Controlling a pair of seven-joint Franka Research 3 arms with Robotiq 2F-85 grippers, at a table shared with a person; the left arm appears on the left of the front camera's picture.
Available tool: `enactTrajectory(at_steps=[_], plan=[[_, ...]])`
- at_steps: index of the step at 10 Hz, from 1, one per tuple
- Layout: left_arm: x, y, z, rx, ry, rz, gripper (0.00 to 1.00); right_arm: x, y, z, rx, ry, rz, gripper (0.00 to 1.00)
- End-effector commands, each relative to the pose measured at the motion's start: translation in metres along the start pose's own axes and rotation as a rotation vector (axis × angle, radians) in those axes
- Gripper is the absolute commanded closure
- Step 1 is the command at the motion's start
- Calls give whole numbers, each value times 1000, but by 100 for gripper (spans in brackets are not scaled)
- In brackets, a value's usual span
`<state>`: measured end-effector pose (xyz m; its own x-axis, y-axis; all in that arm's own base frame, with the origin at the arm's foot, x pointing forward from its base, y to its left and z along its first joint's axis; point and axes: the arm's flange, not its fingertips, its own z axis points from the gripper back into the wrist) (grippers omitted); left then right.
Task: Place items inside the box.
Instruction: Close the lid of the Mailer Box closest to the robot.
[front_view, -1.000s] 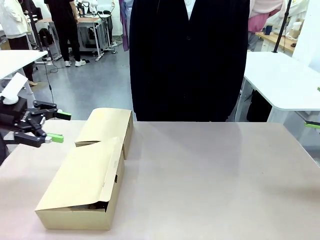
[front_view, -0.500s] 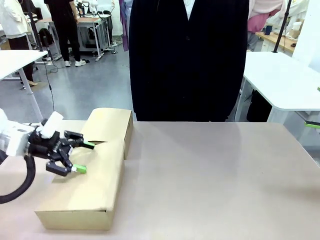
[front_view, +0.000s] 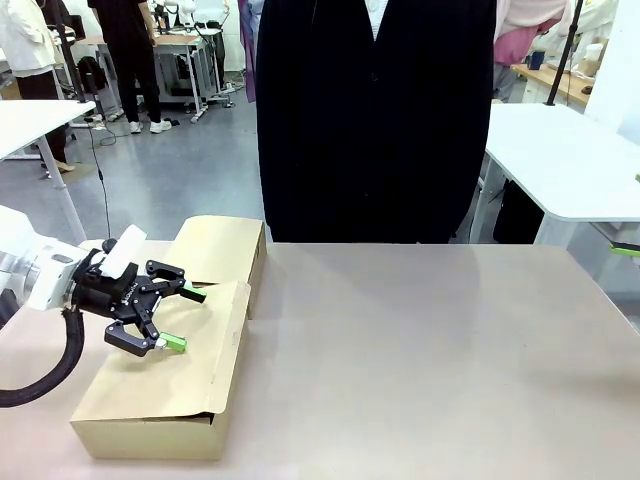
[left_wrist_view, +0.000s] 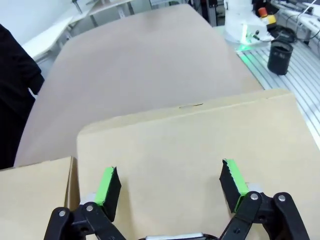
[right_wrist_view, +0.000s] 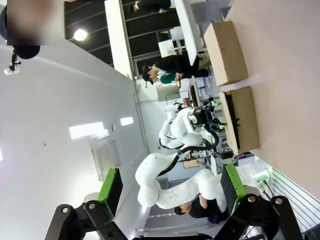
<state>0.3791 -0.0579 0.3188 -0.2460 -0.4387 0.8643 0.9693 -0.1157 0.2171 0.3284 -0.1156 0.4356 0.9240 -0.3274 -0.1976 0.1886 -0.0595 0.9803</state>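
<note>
Front view: the left gripper hangs with jaws wide over the not fully closed lid of the near cardboard box at the table's left side. Right gripper is spread wide, holding nothing.

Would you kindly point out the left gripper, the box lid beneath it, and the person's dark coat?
left gripper (front_view: 182, 318), front view, midway between its green-padded fingertips.
box lid (left_wrist_view: 190, 145), left wrist view, middle of the flat cardboard flap.
person's dark coat (front_view: 375, 120), front view, chest area of the fabric.
</note>
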Motion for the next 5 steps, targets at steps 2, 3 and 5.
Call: enactTrajectory(at_steps=[2, 3, 5], plan=[[14, -150, -17, 49, 4, -13, 0, -2, 5, 0, 10, 1, -18, 0], [28, -143, -5, 64, 16, 63, 0, -2, 5, 0, 10, 1, -18, 0], [75, -119, 36, 214, -1, 362, 0, -2, 5, 0, 10, 1, -18, 0]])
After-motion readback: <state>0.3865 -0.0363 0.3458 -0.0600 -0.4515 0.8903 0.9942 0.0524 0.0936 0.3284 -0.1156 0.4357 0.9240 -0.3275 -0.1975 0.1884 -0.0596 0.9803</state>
